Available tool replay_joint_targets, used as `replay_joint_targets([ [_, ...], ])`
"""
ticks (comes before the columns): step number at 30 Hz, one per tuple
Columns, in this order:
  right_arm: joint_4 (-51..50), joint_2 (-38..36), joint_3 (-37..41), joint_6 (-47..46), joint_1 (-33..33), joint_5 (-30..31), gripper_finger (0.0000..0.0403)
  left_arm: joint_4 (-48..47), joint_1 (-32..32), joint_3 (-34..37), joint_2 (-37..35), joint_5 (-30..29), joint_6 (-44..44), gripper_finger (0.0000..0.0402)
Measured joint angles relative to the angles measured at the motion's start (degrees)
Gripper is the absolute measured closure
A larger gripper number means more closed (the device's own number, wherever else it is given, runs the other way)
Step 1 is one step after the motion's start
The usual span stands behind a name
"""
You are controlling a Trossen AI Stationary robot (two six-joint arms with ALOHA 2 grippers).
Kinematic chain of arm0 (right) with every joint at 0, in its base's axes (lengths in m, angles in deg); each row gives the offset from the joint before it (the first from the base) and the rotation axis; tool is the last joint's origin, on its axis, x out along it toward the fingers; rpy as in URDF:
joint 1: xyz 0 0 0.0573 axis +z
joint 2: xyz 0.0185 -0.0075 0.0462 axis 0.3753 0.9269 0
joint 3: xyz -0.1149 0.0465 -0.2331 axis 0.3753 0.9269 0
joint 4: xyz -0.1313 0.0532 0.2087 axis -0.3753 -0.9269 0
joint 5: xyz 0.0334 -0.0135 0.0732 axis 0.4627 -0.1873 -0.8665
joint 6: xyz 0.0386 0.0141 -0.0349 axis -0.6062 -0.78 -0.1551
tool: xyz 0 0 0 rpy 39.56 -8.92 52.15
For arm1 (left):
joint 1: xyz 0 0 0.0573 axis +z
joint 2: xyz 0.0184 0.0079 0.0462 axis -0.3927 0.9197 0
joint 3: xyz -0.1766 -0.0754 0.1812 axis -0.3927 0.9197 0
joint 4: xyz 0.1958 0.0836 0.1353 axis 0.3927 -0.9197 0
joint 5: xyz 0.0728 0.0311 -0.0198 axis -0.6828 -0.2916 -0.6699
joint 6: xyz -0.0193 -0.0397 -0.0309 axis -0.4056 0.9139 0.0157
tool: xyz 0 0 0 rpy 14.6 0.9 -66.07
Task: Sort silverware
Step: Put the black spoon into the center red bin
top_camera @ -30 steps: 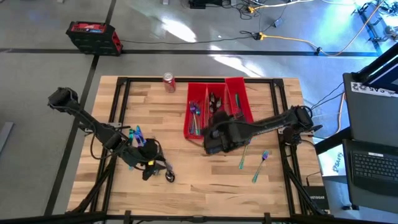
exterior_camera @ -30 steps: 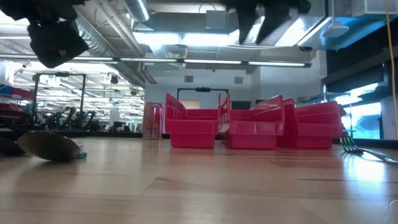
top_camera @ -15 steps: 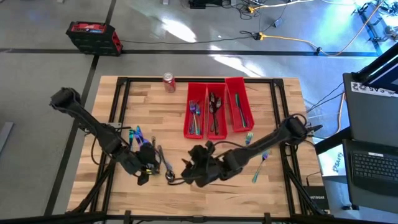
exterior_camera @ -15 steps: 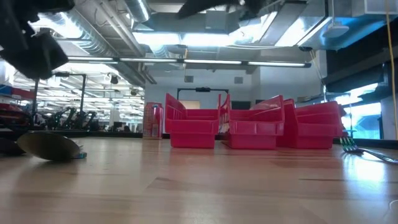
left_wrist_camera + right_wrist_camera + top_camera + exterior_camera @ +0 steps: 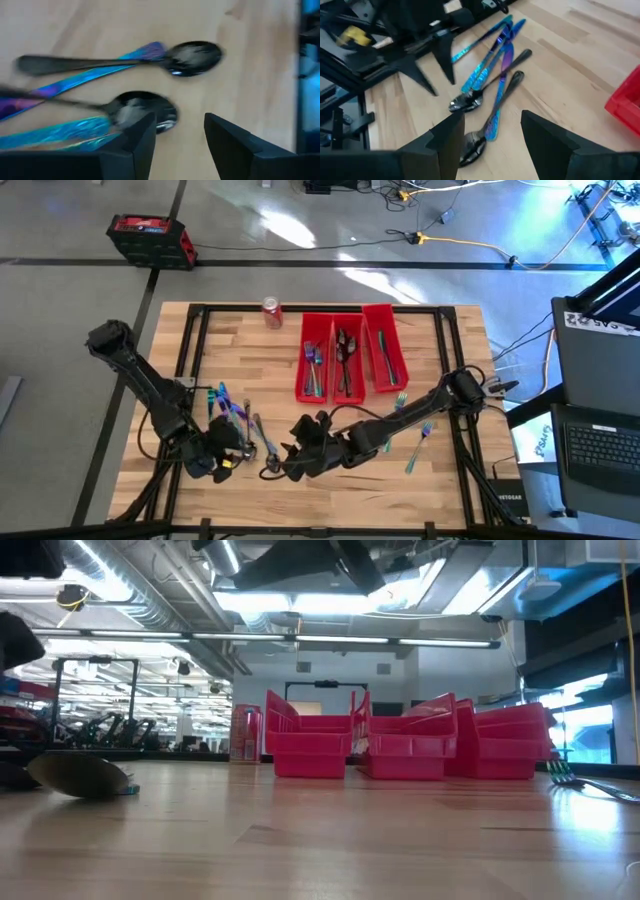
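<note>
The left gripper (image 5: pixel 228 461) is hovering with fingers apart, holding nothing, over the loose silverware (image 5: pixel 240 425). The right gripper (image 5: pixel 283 462) is waiting just beyond, also parted and empty. These pieces look light, stiff and slippery; pinching mid-handle seems safest. More are lying in the bins (image 5: pixel 377 320). NETGEAR is legible on the black box at the right.

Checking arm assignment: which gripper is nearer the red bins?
Right. The right gripper hovers beside the loose silverware pile, in front of the red bins; the left gripper sits farther out, over the pile.
</note>
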Motion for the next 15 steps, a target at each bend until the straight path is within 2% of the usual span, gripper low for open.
replay_joint_targets([
  [7,0.2,0.0,0.0,0.0,-0.8,0.1,0.0221,1.3,-0.2,0.0,0.4,-1.9,-0.8,0.0281],
  [15,0.3,0.0,0.0,0.0,-1.1,0.1,0.0221,1.6,-0.2,0.0,2.0,-2.1,-1.3,0.0353],
])
